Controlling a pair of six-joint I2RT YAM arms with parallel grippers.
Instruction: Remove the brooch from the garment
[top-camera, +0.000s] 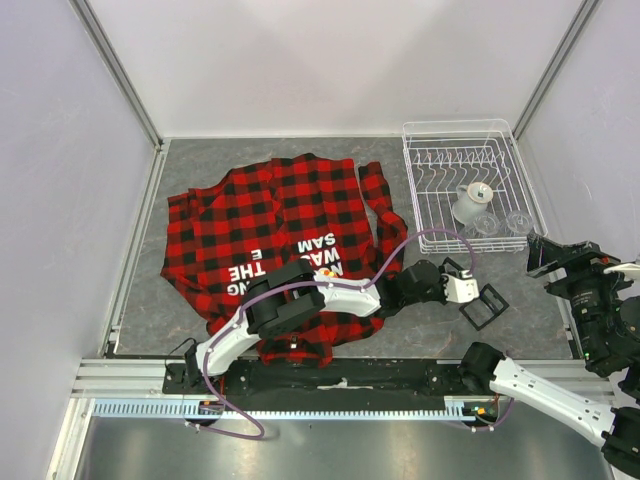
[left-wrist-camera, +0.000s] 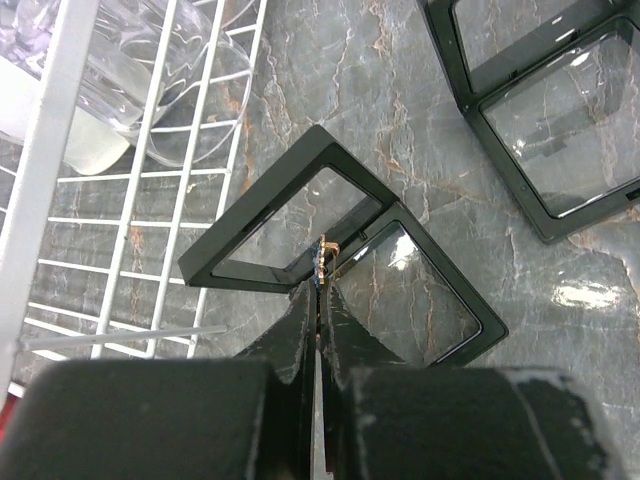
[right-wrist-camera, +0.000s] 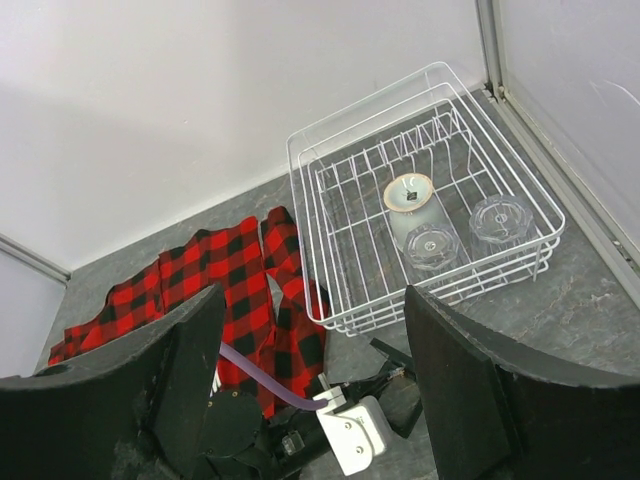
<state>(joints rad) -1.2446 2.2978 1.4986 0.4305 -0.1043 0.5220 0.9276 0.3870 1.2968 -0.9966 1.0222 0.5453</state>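
The red-and-black plaid garment (top-camera: 280, 220) lies flat on the grey table, its white lettering facing up; it also shows in the right wrist view (right-wrist-camera: 240, 290). My left gripper (top-camera: 474, 294) is off the garment to its right. In the left wrist view it (left-wrist-camera: 322, 272) is shut on the brooch (left-wrist-camera: 323, 254), a tiny gold-edged piece seen edge-on at the fingertips. It holds the brooch just above the hinge of an open black display case (left-wrist-camera: 250, 200). My right gripper (top-camera: 548, 256) is open and empty, raised at the right side (right-wrist-camera: 315, 400).
A white wire dish rack (top-camera: 470, 190) with a cup and two glasses stands at the back right, close to the case (top-camera: 485, 305). A second black case (left-wrist-camera: 466, 95) lies beside the first. Walls enclose the table on three sides.
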